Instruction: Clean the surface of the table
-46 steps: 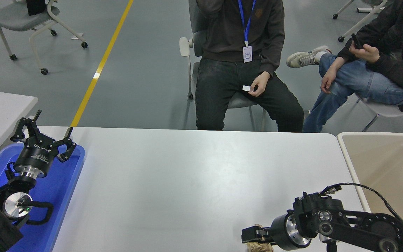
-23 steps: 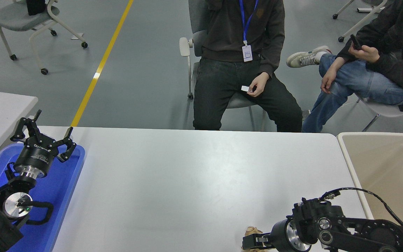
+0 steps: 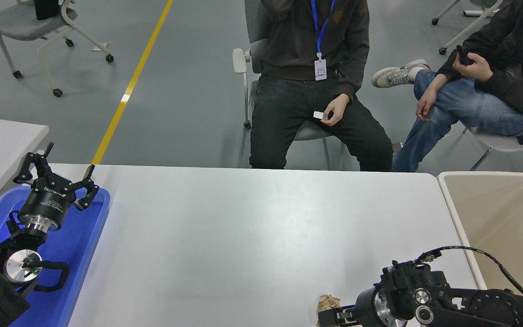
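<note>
The table surface is a wide white-grey top that fills the middle of the head view. A small crumpled brown paper ball lies on it near the front edge, right of centre. My right gripper comes in from the lower right, points left and sits low at the near side of the ball, touching or almost touching it. The picture's bottom edge cuts it off, so I cannot tell if it grips anything. My left gripper is parked open and empty above the blue tray.
A blue plastic tray lies at the table's left end under the left arm. A beige bin stands off the right end. Two people sit on chairs beyond the far edge. A smaller white table is at the far left.
My right gripper has dropped toward the picture's bottom edge and shifted slightly right. The paper ball, earlier below the gripper, now shows just beyond it. The left arm has not moved.
</note>
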Robot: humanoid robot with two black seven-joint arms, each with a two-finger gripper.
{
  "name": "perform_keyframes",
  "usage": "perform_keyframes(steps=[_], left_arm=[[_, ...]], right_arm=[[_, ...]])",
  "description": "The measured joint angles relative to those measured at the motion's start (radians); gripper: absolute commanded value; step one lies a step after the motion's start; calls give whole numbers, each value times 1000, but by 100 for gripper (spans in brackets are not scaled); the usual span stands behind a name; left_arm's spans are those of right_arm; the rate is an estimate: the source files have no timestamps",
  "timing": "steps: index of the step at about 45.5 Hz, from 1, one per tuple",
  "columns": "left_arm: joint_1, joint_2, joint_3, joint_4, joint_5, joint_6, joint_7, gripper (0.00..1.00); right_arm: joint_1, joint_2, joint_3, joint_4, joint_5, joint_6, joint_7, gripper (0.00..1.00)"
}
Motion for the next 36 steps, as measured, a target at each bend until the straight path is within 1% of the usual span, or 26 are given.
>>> perform_keyframes(steps=[8,15,36], left_arm=[[0,0,0,0,0,0,0,100],[0,0,0,0,0,0,0,100],[0,0,0,0,0,0,0,100]], right_arm=[[-5,-1,-15,1,-18,1,72,0],[-6,-2,-20,-3,-44,-13,103,0],[29,-37,-13,11,-53,-26,134,0]])
